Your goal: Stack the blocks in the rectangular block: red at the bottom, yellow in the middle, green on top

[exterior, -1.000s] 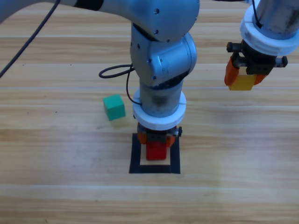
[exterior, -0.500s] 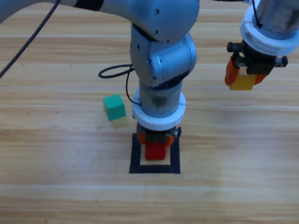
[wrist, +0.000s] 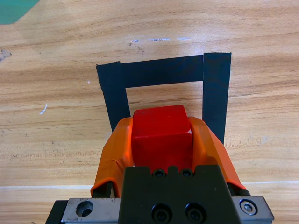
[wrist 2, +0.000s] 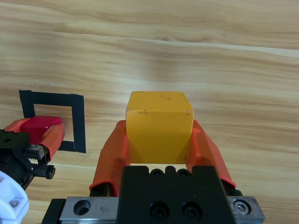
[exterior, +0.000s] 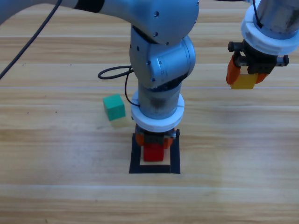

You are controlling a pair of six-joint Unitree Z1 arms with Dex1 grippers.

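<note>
High view: the left arm comes down from the top and stands almost vertical over the black tape square (exterior: 154,158), wrist pointing straight down. The left gripper (exterior: 154,148) has its jaws clamped on the red cube (exterior: 153,152), which sits inside the square's hollow centre. Compared with a second ago the arm has nudged slightly down and to the left, and the cube looks a touch lower in the square. The right arm hangs at the upper right, well apart from the square, with the right gripper (exterior: 246,77) pinching the yellow cube (exterior: 243,82) clear of the wooden surface (exterior: 56,149); it has barely moved. The teal-green cube (exterior: 114,107) sits loose on the surface, off to the side of the left jaws, same spot as before.

Left wrist view: glossy red cube with crisp edges held snug between the two smooth orange jaws, matte black tape framing bare wood grain just beyond the jaw tips. A teal corner peeks in at the far edge.

Right wrist view: the yellow cube, plain and slightly scuffed, fills the gap between the jaws. Farther off, the tape square and the left gripper with the red cube show past the left jaw.
</note>
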